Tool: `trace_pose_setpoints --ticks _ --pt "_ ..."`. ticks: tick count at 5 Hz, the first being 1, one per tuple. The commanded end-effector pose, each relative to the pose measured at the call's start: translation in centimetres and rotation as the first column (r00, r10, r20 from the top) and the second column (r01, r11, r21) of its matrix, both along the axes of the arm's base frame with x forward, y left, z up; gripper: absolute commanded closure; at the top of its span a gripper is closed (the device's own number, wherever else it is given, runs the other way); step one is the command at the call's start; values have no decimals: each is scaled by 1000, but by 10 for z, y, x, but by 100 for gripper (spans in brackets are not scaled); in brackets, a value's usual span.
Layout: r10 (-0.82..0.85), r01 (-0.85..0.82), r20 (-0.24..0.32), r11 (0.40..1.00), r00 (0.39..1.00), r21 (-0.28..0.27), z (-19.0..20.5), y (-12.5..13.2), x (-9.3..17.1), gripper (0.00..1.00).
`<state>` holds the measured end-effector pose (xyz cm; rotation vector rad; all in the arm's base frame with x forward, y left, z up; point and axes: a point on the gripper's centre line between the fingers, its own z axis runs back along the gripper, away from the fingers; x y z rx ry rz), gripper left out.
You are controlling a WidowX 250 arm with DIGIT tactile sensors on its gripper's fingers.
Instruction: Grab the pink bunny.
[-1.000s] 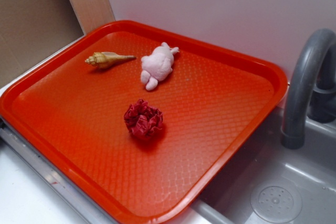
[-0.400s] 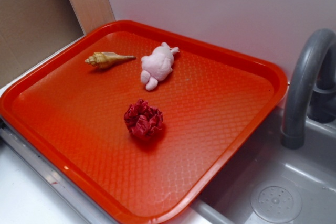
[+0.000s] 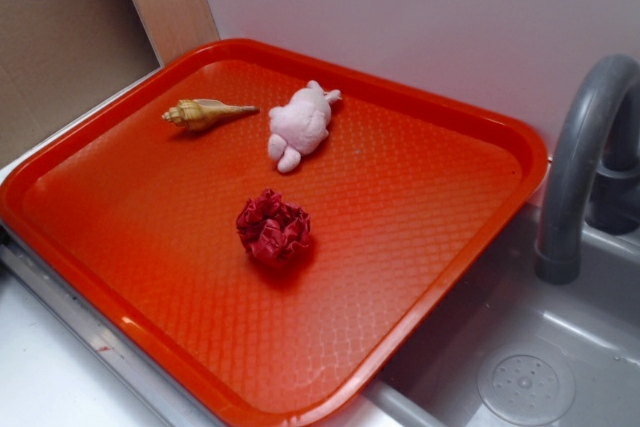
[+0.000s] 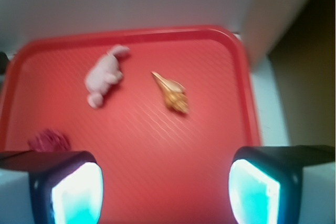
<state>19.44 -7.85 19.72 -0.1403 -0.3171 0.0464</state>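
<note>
Gripper hangs wide-jawed and empty above the near part of the red tray; the pink bunny lies ahead to its left, the golden seashell straight ahead, neither touched

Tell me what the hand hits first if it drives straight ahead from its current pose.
Probably the seashell: the open hand aims at it, with the pink bunny off to the left. Depth is unclear.
</note>
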Motion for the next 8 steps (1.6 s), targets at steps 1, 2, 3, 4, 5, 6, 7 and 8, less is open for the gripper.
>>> trace_pose_setpoints --ticks 1,2,3,4,5,6,7,8 --pt "135 -134 -74 991 988 16 -29 -65 61 0" --pt "150 -151 -147 989 978 5 -64 -94 81 0" --pt "212 -209 -187 977 959 38 -95 -102 91 0" --pt "295 -314 -263 949 918 -33 -125 -93 99 0" --pt "294 -322 -263 944 919 -71 -149 -92 113 0" --pt "301 -331 -271 941 914 -73 -163 -91 128 0" --pt "284 -313 -261 946 923 -79 -170 -92 138 0" --pt "261 -278 -259 960 930 -32 -170 -101 134 100"
